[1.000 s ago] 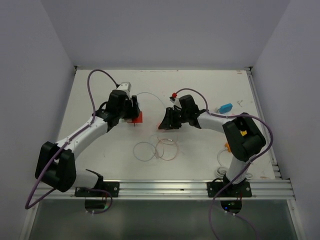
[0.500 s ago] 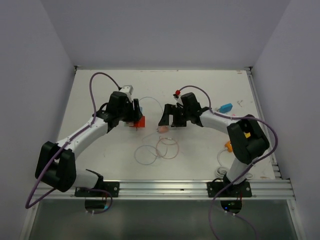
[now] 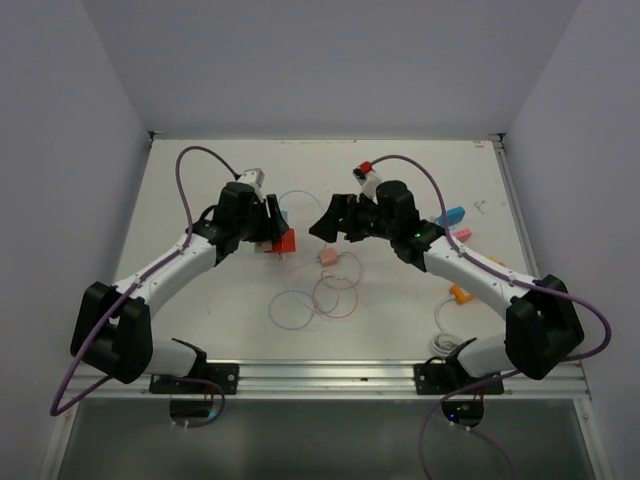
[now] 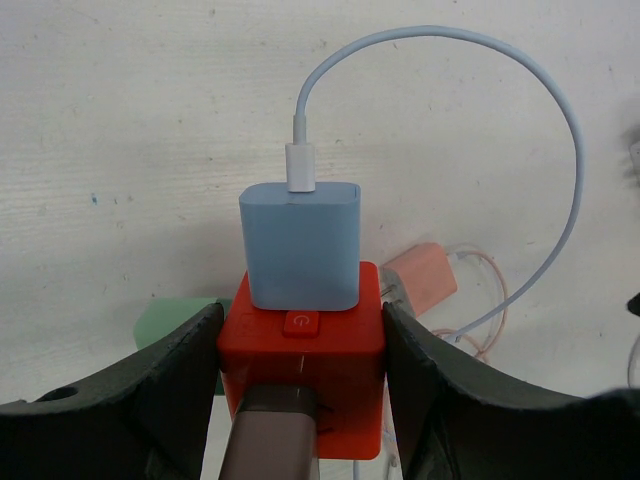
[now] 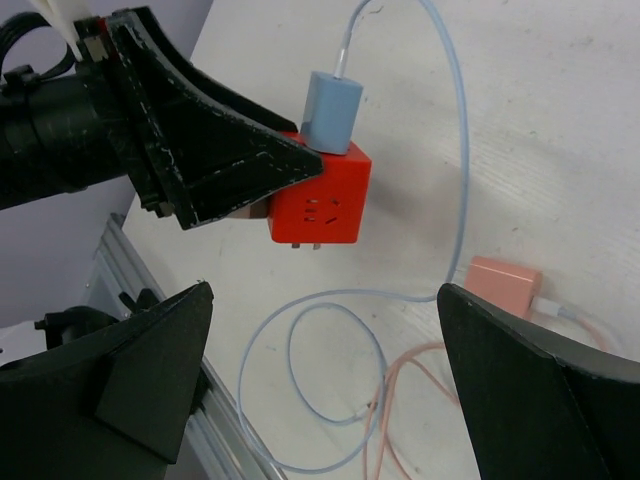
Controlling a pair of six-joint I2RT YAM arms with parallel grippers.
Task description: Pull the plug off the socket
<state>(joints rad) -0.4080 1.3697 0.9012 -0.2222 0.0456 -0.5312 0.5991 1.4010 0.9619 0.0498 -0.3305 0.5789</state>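
Green block (image 4: 175, 320) half behind the left jaws, pink charger (image 4: 420, 280) partly behind the red socket (image 4: 345, 345).

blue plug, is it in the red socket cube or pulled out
In: the blue plug sits flush on the red socket cube, held by the left gripper.

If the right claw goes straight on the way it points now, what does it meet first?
Most likely the red socket cube, blue plug on top, held in the left claw. Height is unclear; the right claw might pass underneath.
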